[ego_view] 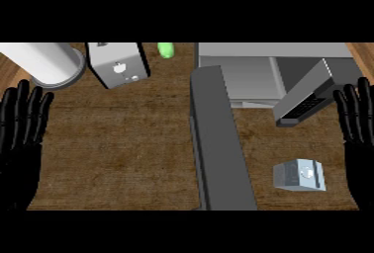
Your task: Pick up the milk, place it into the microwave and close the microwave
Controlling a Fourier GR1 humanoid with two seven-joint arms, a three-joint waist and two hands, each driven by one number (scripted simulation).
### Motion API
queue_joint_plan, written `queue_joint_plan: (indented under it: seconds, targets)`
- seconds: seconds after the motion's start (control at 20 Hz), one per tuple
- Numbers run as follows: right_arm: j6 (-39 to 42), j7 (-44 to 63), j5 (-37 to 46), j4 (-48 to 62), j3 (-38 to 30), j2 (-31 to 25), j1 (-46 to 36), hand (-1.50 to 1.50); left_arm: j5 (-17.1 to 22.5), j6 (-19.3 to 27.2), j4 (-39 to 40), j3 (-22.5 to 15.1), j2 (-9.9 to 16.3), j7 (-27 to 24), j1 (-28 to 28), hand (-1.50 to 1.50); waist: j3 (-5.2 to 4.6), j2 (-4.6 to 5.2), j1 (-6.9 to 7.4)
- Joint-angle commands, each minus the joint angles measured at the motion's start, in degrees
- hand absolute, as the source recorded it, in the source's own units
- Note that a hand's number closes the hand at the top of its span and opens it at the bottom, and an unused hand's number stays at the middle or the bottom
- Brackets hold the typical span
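Both black hands, left (pixel 22 133) and right (pixel 356 118), rested open-fingered at the edges, so the right should have reached down to the small grey milk carton (pixel 300 174) standing near the grey microwave's (pixel 248 74) swung-open door (pixel 219 148).

two glossy black hands, the left hand (pixel 22 129) and the right hand (pixel 357 116), each with long slender segmented fingers carrying faint grey highlights along their lengths and broad dark palms.

Microwave (pixel 274 54) and white cylinder (pixel 40 62) cut by the top edge.
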Motion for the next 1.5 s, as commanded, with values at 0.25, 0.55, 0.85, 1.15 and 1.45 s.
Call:
queue_joint_plan:
  seconds: [0.25, 0.55, 0.85, 1.15, 1.45]
  targets:
    - [12.8, 0.6, -18.6, -13.7, -8.5, -6.3, 14.9, -1.50, -9.8, 8.9, -2.4, -8.5, -6.1, -2.6, 2.4, -1.50, 1.58, -1.87, -0.70]
    - [21.5, -0.7, -25.7, -21.3, -8.7, -7.6, 28.1, -1.50, -3.8, 19.2, -6.3, -18.1, -6.2, -2.5, 14.7, -1.50, 1.55, -1.97, -0.37]
    - [27.6, -8.7, -28.6, -19.9, -16.7, -6.9, 35.3, -1.50, -1.5, 13.9, -9.2, -20.3, -6.2, -11.7, 29.8, -1.50, 1.50, -1.95, 0.09]
    - [29.4, -13.5, -18.1, -18.0, -14.6, -1.3, 38.8, -1.50, -0.4, 11.8, -13.0, -24.3, -4.0, -19.5, 42.2, -1.50, 1.50, -1.86, 0.72]
    - [32.2, -20.4, -8.1, -14.1, -10.7, 4.7, 39.3, -1.50, 2.6, 10.4, -12.4, -21.6, -1.9, -24.1, 45.1, -1.50, 1.51, -1.77, 0.60]
